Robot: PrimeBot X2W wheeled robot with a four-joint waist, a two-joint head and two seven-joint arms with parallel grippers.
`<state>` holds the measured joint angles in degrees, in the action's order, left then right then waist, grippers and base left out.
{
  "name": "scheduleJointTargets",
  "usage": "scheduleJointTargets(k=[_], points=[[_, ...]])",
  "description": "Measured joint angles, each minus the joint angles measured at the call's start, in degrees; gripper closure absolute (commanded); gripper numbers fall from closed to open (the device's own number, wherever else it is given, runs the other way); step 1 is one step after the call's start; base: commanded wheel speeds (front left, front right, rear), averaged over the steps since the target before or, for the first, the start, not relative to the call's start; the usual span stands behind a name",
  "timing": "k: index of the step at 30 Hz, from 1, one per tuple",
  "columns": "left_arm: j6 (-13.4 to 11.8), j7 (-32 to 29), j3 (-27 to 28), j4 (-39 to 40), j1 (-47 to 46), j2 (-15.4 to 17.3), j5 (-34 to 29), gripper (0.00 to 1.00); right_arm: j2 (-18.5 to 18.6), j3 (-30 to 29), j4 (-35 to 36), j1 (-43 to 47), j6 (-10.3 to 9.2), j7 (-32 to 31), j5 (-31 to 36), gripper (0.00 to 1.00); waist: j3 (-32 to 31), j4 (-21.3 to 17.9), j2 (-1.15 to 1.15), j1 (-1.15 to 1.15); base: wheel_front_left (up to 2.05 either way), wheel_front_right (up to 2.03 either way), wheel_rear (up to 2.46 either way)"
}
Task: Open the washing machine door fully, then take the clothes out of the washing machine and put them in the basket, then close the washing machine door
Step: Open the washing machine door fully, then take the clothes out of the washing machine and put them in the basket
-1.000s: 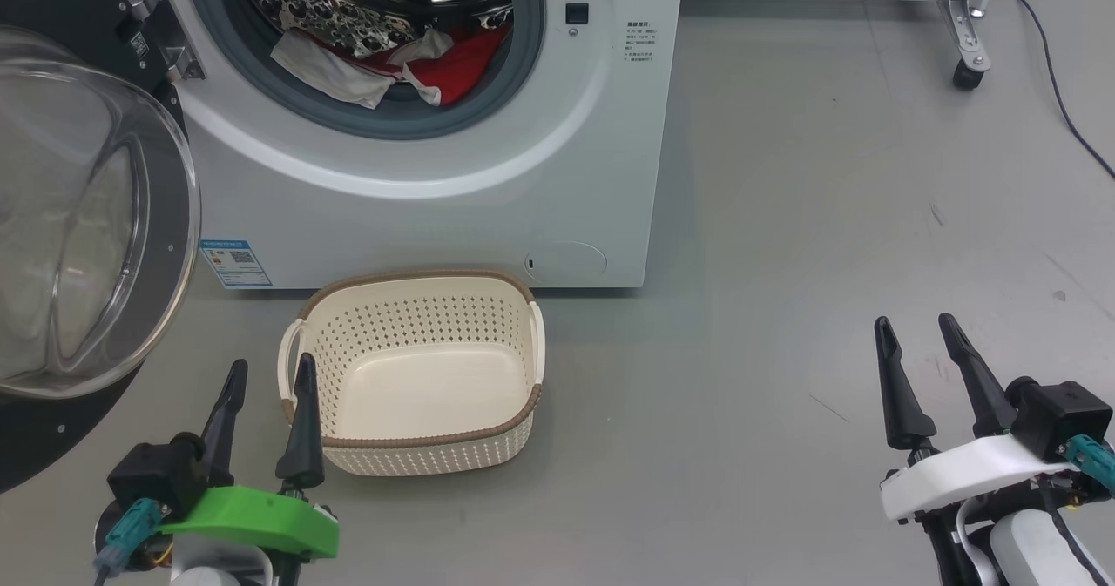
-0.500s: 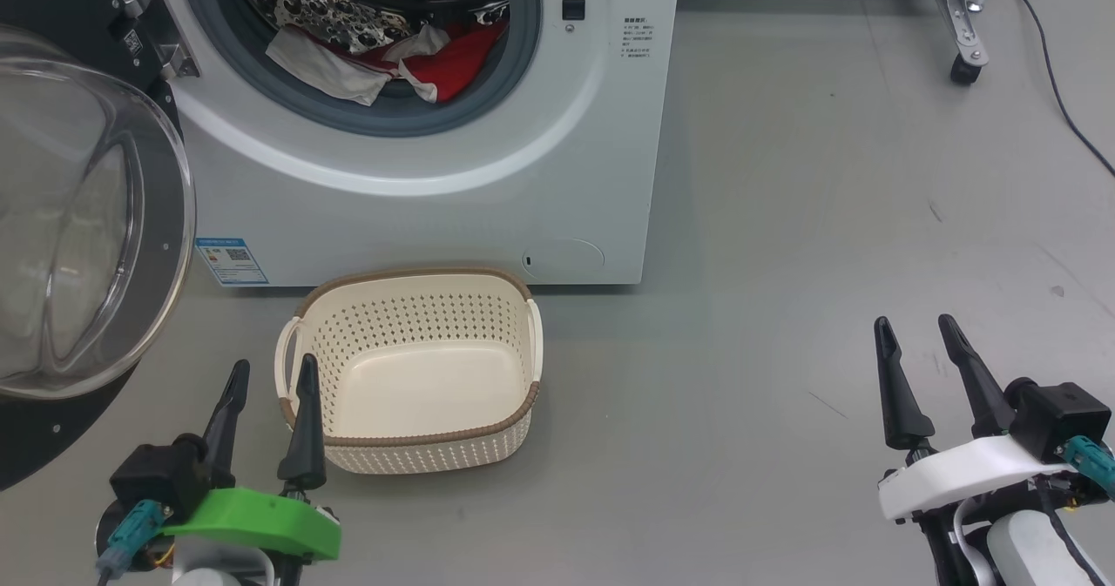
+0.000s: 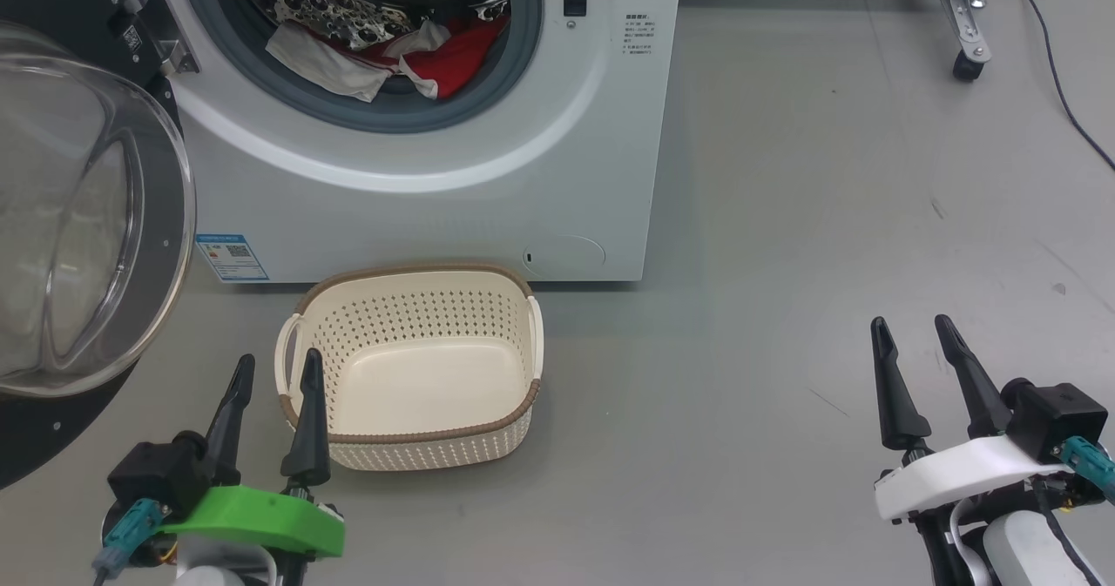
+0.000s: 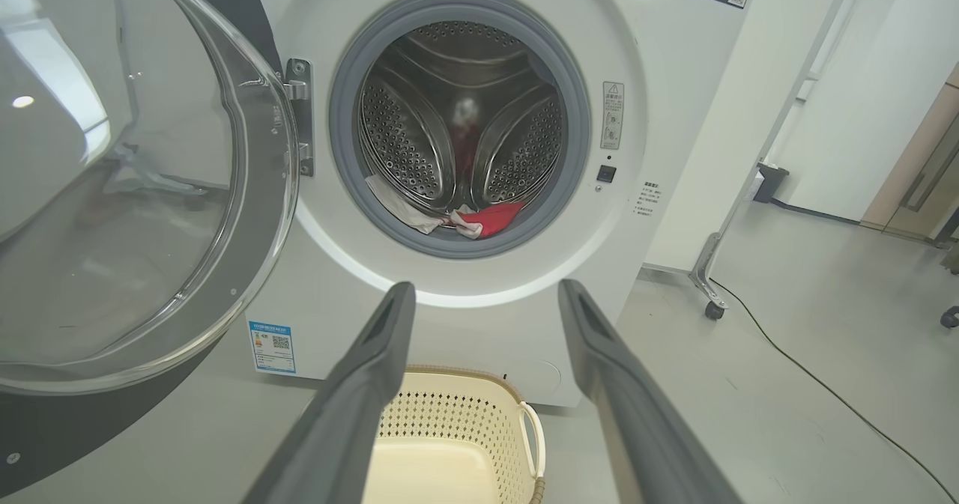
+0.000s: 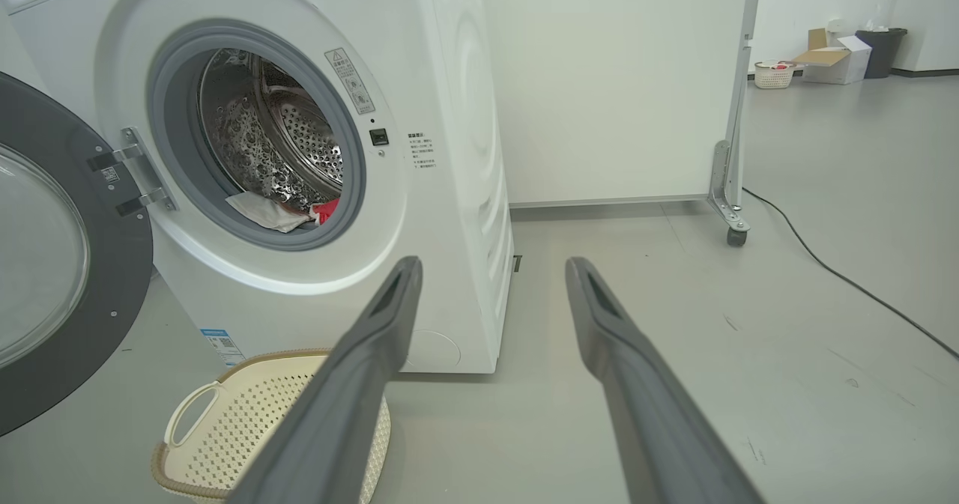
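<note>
The white washing machine [image 3: 418, 194] stands ahead with its door [image 3: 78, 212] swung wide to the left, glass bowl facing me. Red and white clothes [image 3: 383, 55] lie at the drum's lower lip, also in the left wrist view as clothes [image 4: 457, 219] and the right wrist view as clothes [image 5: 285, 212]. The cream basket [image 3: 409, 447] sits empty on the floor before the machine. My left gripper [image 3: 276, 368] hangs open just left of the basket, holding nothing. My right gripper [image 3: 910, 329] is open over bare floor far to the right.
A white panel on castor wheels [image 3: 965, 68] stands behind the machine to the right, with a black cable [image 3: 1058, 90] trailing across the grey floor. The open door [image 4: 127, 189] takes up the space on the left. Boxes and a small basket [image 5: 817, 66] sit far off.
The head view has shifted slightly, so the machine and basket sit a little higher in the picture. Both grippers stay open and nearly still.
</note>
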<state>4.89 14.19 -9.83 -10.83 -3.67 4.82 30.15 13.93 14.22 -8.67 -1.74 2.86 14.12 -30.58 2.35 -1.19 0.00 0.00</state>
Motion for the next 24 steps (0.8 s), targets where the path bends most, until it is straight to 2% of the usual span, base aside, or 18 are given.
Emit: scheduleJointTargets(k=[12, 24], points=[[0.1, 0.0, 0.0, 0.3, 0.0, 0.0, 0.5, 0.0, -0.4, 0.0, 0.0, 0.0, 0.01, 0.0, 0.0, 0.0, 0.3, 0.0, 0.0, 0.0, 0.41, -0.41, 0.0], [0.2, -0.1, 0.0, 0.5, 0.0, 0.0, 0.5, 0.0, -0.5, -0.1, -0.2, 0.0, 0.02, 0.0, 0.0, 0.0, 0.2, 0.2, 0.0, 0.0, 0.9, -0.9, 0.0]])
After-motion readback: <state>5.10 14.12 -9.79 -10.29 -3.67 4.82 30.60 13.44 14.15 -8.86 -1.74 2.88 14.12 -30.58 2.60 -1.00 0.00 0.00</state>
